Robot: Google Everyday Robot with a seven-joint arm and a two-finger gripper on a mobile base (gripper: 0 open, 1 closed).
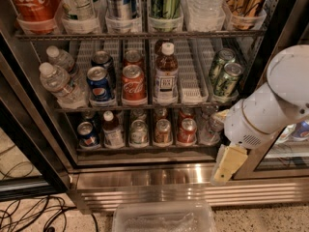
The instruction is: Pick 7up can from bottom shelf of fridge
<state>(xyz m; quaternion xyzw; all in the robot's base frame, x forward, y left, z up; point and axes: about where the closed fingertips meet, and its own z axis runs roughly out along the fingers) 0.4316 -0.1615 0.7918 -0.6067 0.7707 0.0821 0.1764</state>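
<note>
We see the tall stainless-steel drinks fridge (159, 180) with its black-framed glass door open and its wire racks stocked. The small silver-topped, pale green-and-silver 7up can (139, 132) stands upright at the front of the dim bottom shelf (145, 149), in the middle lane. At its 9 o'clock is a small white-capped bottle (113, 130), and further along at 9 o'clock a blue Pepsi can (87, 135). At its 3 o'clock is an orange-red can (162, 131), then a red can (187, 131), then a clear plastic bottle (213, 124).

The pale yellow tool (226, 167) hangs from the white robot arm (270, 108) at about 4 o'clock from the 7up can. It is outside the shelves, in front of the ribbed steel base, and well apart from the can. The tool is spread, and it holds nothing we can see.

On the brighter rack above are a second blue Pepsi can (99, 84), a red Coca-Cola can (133, 84) and a brown bottle with a white cap (166, 75). A clear plastic bin (163, 217) sits on the floor at 6 o'clock of the fridge.
</note>
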